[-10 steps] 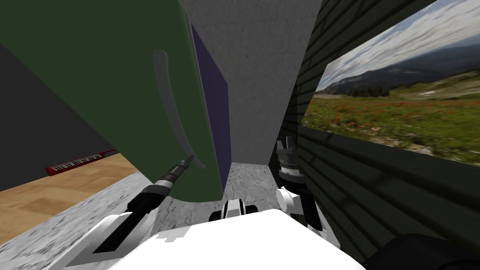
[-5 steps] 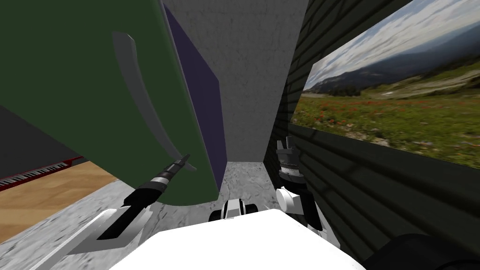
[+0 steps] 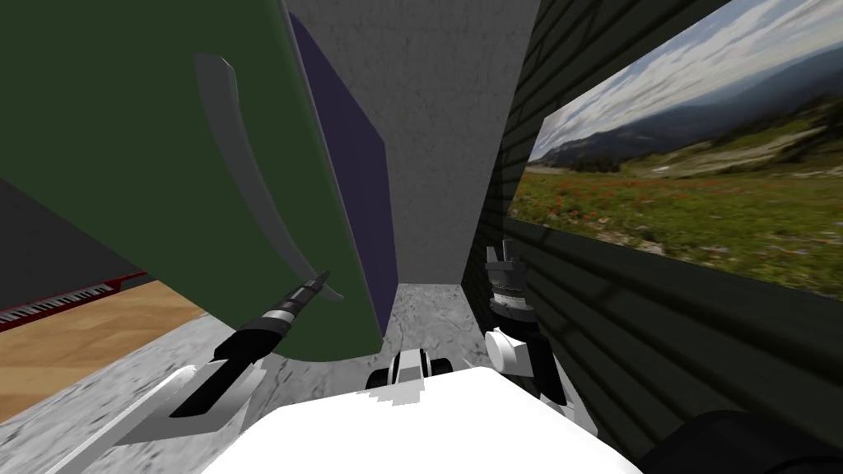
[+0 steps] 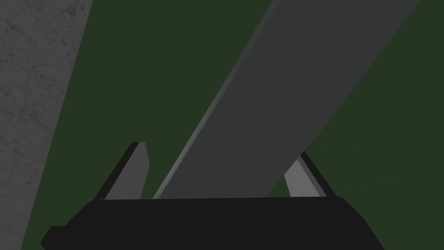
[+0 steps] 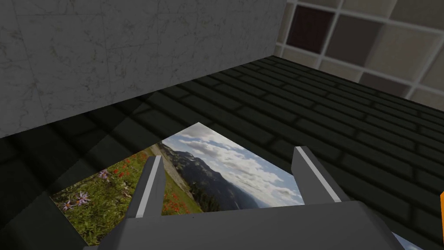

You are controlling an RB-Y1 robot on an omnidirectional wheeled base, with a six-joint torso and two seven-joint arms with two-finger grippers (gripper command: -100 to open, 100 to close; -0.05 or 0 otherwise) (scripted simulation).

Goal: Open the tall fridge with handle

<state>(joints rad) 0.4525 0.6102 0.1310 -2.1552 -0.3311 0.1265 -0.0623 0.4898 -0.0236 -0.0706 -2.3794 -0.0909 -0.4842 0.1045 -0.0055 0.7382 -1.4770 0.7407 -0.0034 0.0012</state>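
Left gripper (image 3: 323,282) straddles the curved grey handle (image 3: 247,181) of a tall, smooth, dark green fridge (image 3: 107,123).
Head view: a purple panel (image 3: 346,181) borders the door's edge, by a mottled grey wall (image 3: 436,123). Left wrist view: wide-spread fingers (image 4: 134,173) bracket the flat handle, one touching. Right wrist view: right gripper (image 5: 227,154) spread wide, empty.

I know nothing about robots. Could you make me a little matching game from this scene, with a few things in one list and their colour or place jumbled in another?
Things:
1. tall flat fridge door
2. long curved handle
3. left pincer
4. right pincer

Descriptions:
a. open, next to the dark brick wall
b. dark green
c. straddling the handle's lower end
d. dull grey, fixed on the door

Pairs: 1-b, 2-d, 3-c, 4-a.
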